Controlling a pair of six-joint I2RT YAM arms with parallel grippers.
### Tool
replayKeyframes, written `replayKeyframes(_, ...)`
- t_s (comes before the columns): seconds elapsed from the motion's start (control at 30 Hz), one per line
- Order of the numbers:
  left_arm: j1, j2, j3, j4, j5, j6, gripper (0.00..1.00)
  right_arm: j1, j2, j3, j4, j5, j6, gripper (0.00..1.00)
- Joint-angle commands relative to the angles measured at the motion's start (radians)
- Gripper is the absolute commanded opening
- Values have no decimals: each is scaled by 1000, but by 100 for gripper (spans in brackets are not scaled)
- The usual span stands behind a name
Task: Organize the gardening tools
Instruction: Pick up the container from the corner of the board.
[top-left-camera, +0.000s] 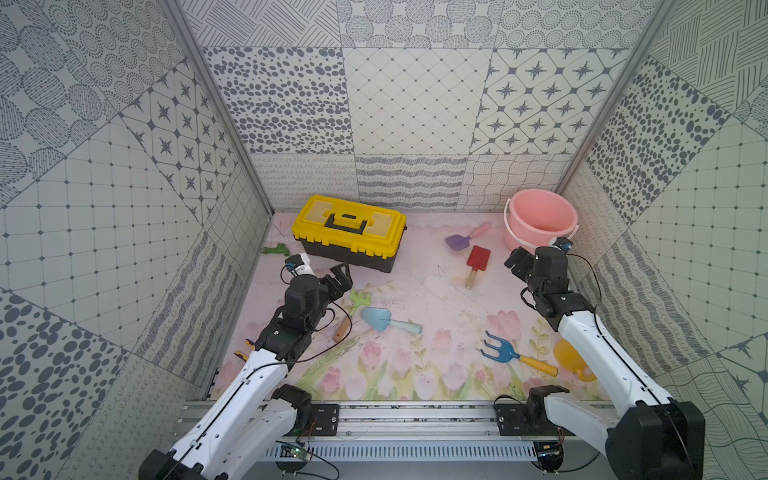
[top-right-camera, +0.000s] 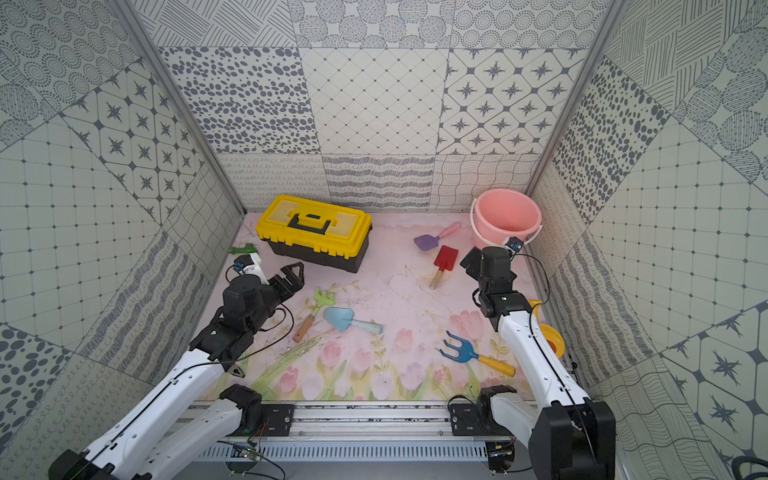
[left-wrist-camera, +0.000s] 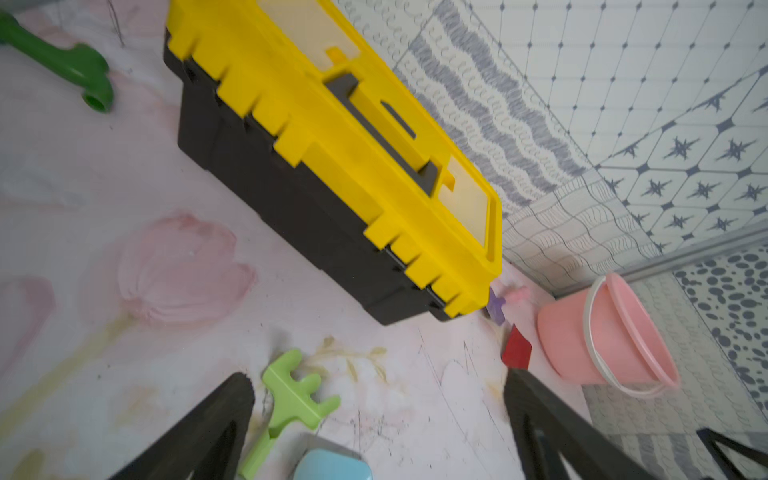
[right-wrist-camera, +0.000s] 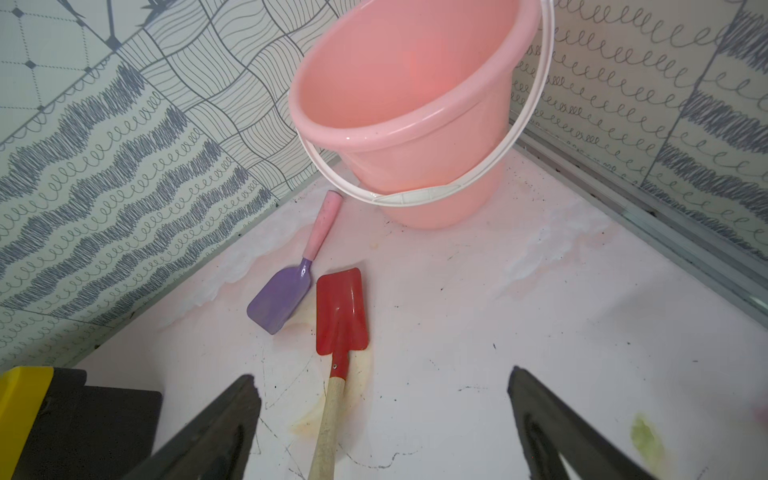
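My right gripper (right-wrist-camera: 382, 376) is open over the red spade (right-wrist-camera: 340, 316), whose wooden handle runs between the fingers, nearer one of them. The purple scoop (right-wrist-camera: 282, 299) lies beside the spade. My left gripper (left-wrist-camera: 378, 376) is open above the mat, with the green rake (left-wrist-camera: 297, 395) by one finger and the light-blue trowel (left-wrist-camera: 332, 465) just to the right of it. In a top view the blue fork (top-left-camera: 498, 351) lies front right. The yellow watering can (top-left-camera: 571, 359) is partly hidden behind the right arm.
A pink bucket (top-left-camera: 540, 216) stands upright in the back right corner. The yellow-lidded black toolbox (top-left-camera: 349, 228) sits shut at the back left. A green toy piece (top-left-camera: 276, 250) lies by the left wall. Pliers handles (top-left-camera: 245, 349) show under the left arm.
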Motion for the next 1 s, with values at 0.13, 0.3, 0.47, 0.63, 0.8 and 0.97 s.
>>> replayKeyframes(0.13, -231, 1, -138, 44, -16, -46, 99, -4, 134, 255, -86, 41, -93, 87)
replayKeyframes(0.3, -277, 16, -131, 56, 5, -15, 100, -41, 342, 508, -171, 3, -127, 81)
replayKeyframes(0.47, -313, 2, -129, 40, -21, -10, 100, -77, 550, 743, -263, 16, -195, 77)
replayKeyframes(0.63, -335, 27, -121, 49, -34, 5, 99, -151, 702, 903, -304, -112, -235, 68)
replayKeyframes(0.8, -343, 44, -113, 49, -48, 15, 99, -160, 872, 1129, -423, -192, -327, 70)
replayKeyframes(0.97, -344, 44, -112, 50, -55, 20, 100, -160, 996, 1283, -519, -242, -380, 67)
